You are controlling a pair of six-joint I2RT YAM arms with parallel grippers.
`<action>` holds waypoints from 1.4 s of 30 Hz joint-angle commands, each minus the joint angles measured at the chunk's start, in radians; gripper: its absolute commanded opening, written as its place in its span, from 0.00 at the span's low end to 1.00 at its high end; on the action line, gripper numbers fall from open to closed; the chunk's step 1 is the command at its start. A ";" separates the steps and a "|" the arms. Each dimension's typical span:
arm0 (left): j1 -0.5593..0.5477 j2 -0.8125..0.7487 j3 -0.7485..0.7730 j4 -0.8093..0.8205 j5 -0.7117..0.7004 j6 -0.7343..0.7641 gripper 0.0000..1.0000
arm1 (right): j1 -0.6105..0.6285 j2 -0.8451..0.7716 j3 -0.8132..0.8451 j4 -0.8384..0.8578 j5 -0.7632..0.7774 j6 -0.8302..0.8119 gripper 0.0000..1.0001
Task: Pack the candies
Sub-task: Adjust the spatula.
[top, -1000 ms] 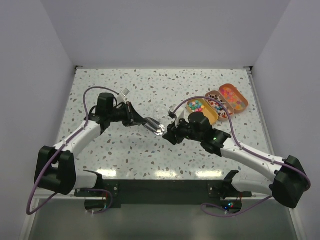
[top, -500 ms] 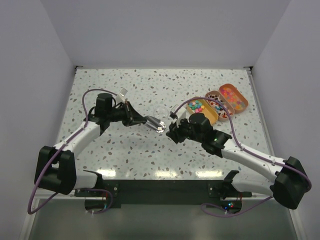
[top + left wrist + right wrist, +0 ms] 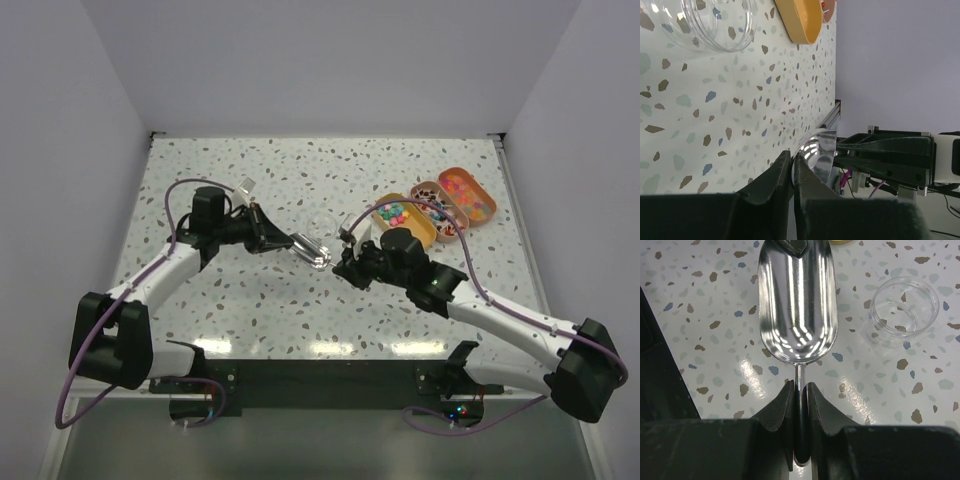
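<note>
Between the right claw's [image 3: 800,390] closed fingers, the thin handle of a shiny metal scoop [image 3: 797,305] is clamped. The left claw [image 3: 791,162] pinches the scoop's far rim. Just beyond the right claw, the mixed-colour candies [image 3: 393,212] lie in orange oval trays [image 3: 802,22].

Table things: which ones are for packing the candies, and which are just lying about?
For the job:
shiny metal scoop
clear round plastic jar
colourful little candies
orange oval trays

Just there:
speckled white table
plain grey walls
</note>
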 commanded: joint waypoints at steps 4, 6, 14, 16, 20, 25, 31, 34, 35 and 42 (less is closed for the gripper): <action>0.008 0.016 0.049 -0.133 -0.079 0.098 0.07 | -0.010 -0.094 0.071 -0.046 0.034 0.005 0.00; 0.007 0.019 0.049 -0.138 -0.091 0.109 0.08 | -0.010 -0.101 0.093 -0.069 0.039 0.004 0.00; 0.007 -0.011 0.020 -0.059 -0.038 0.051 0.00 | -0.010 -0.079 0.105 -0.086 0.033 0.008 0.00; 0.007 -0.027 -0.009 0.006 -0.024 -0.005 0.00 | -0.010 -0.071 0.098 -0.080 0.033 0.013 0.01; 0.007 -0.056 -0.032 0.072 -0.004 -0.059 0.00 | -0.010 -0.056 0.079 -0.064 0.037 0.019 0.28; 0.007 -0.074 -0.035 0.075 -0.010 -0.076 0.00 | -0.010 -0.033 0.081 -0.052 0.042 0.018 0.31; 0.007 -0.079 -0.043 0.072 -0.019 -0.083 0.00 | -0.012 -0.010 0.085 -0.049 0.016 0.007 0.42; 0.007 -0.079 -0.044 0.070 -0.027 -0.088 0.00 | -0.012 0.002 0.088 -0.049 0.000 0.002 0.44; 0.007 -0.082 -0.044 0.072 -0.024 -0.089 0.00 | -0.010 0.002 0.090 -0.048 -0.001 0.002 0.44; 0.007 -0.084 -0.044 0.083 -0.019 -0.103 0.00 | -0.010 0.036 0.099 -0.023 -0.004 -0.004 0.44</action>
